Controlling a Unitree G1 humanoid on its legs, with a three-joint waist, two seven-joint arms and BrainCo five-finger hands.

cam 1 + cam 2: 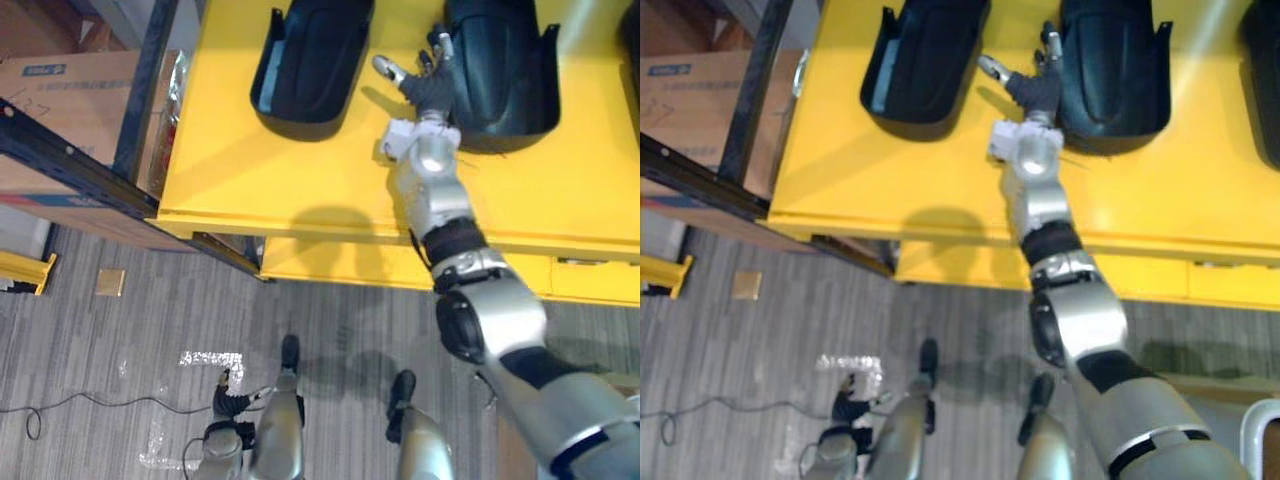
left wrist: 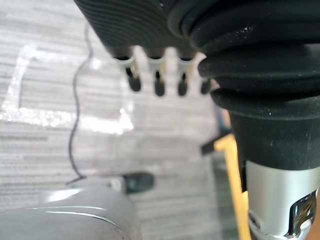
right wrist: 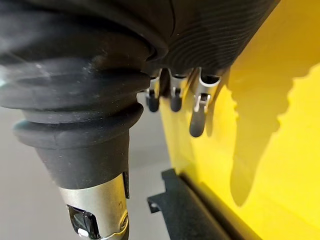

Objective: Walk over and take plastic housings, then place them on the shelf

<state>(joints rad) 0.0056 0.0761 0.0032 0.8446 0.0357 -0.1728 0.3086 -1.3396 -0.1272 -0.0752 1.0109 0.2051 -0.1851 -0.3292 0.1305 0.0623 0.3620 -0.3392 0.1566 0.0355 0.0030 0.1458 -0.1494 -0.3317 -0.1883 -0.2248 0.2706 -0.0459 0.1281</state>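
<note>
A: Reaching out over the yellow bench, the right robot hand is hovering at the left edge of the middle housing. Its fingers are spreading nearly straight and its thumb is pointing toward the left housing. It is gripping nothing.

B: So where are the housings sitting?

A: All on the bench. Two black ones are lying side by side toward the far edge, and a third housing is peeking in at the far right. Nothing is being carried.

B: And the left robot hand?

A: It is hanging low over the grey floor, fingers relaxed, holding nothing.

B: How should it be going about the pickup?

A: I'm thinking it should be bringing its fingers over the raised side wall of the middle housing and closing the thumb against that wall, pinching the rim rather than the curved body. That plastic is looking smooth and likely slippery. It should be lifting straight up, so it isn't nudging the left housing.

B: Any containers?

A: Several cardboard boxes are sitting in the dark rack on the left. I can't tell what they are holding.
</note>
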